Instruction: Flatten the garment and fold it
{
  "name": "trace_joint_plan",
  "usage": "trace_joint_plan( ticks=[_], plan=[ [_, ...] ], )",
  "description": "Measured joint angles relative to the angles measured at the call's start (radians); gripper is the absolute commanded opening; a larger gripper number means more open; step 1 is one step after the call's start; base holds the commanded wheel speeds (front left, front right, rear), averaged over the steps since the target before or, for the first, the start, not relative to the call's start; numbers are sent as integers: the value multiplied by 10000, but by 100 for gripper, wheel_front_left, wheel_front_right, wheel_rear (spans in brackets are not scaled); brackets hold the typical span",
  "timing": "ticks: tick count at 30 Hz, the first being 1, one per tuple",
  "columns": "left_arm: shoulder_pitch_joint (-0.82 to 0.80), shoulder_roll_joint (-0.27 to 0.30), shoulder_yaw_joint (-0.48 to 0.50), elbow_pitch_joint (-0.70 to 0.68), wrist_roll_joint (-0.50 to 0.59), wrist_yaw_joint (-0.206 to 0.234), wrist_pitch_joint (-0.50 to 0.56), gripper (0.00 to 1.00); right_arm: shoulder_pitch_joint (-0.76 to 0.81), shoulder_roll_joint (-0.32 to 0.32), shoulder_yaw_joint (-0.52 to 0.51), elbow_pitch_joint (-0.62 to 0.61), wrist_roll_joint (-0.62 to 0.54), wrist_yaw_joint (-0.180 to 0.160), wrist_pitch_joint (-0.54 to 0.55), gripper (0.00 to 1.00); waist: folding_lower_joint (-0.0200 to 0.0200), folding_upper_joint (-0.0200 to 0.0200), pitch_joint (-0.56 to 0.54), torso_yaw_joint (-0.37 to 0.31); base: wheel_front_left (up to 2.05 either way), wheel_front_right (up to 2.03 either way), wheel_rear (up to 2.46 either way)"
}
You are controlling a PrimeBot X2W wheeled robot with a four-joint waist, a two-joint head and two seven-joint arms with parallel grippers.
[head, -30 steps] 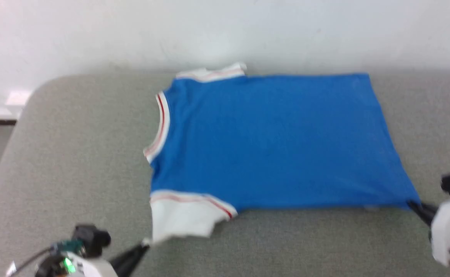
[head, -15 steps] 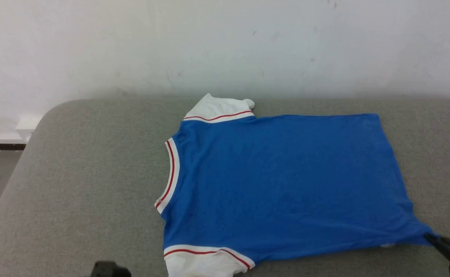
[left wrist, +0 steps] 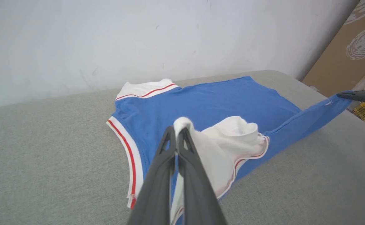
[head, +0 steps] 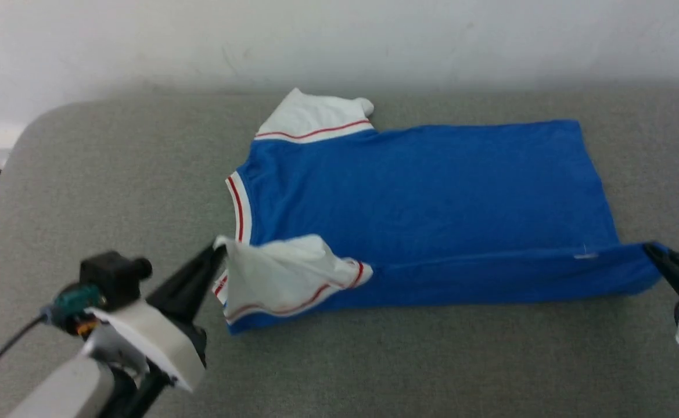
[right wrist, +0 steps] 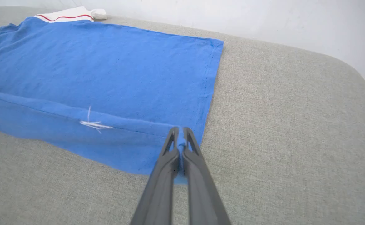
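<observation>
The garment (head: 420,191) is a royal-blue T-shirt with white sleeves and red-striped trim, spread on the grey padded table (head: 112,191), collar to the left. My left gripper (head: 218,253) is shut on the tip of the near white sleeve (head: 281,276) and holds it raised above the table. My right gripper (head: 648,249) is shut on the near hem corner, also lifted. The near side edge hangs taut between them as a raised blue band (head: 490,276). In the left wrist view the garment (left wrist: 207,103) lies ahead, the sleeve (left wrist: 226,137) pinched at my left gripper (left wrist: 177,129). In the right wrist view my right gripper (right wrist: 179,131) pinches the garment (right wrist: 107,72).
A white wall (head: 339,35) runs along the table's far edge. The far sleeve (head: 310,116) lies bunched at the back. Bare grey table lies in front of the shirt (head: 432,360) and to its left. A cardboard panel (left wrist: 351,40) stands past the table's right end.
Both grippers have lifted the near sleeve and near hem corner off the table and carried the near edge toward the shirt's middle. The head camera has shifted between frames.
</observation>
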Motion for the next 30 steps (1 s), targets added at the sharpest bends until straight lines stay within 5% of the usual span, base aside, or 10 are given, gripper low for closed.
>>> trace_joint_plan(
  ticks=[8, 19, 20, 21, 22, 23, 30],
  plan=[
    [-1931, -215, 211, 1193, 355, -178, 123, 0, -1248, 848, -303, 403, -853, 0, 700, 0, 2, 0, 1206, -162, 0, 0, 0],
    [-3633, -1011, -767, 3680, 1269, -763, 525, 0, -2111, 1421, 58, 1521, -1331, 0, 888, 0, 1, 0, 2396, -280, 0, 0, 0],
    [-3681, -1083, -821, 3921, 1346, -779, 474, 25, -2155, 1476, 92, 1597, -1356, 0, 884, 0, 1, 0, 2437, -292, 0, 0, 0],
    [-3722, -1162, -859, 4161, 1386, -779, 443, 100, -2205, 1549, 75, 1687, -1356, 0, 821, 70, 0, 0, 2456, -306, 0, 0, 0],
    [-3754, -1233, -894, 4393, 1423, -773, 389, 100, -2265, 1607, 65, 1770, -1383, 0, 704, 70, 1, 0, 2448, -314, 0, 0, 0],
    [-3766, -1321, -892, 4621, 1444, -719, 274, 100, -2302, 1659, 58, 1845, -1402, 0, 598, 100, 0, 0, 2421, -319, 0, 0, 0],
    [-3574, -2000, -539, 5409, 1003, -550, -918, 100, -2285, 2130, -105, 2295, -1559, 0, -15, 100, -1, 0, 1905, -289, 0, 0, 0]
  ],
)
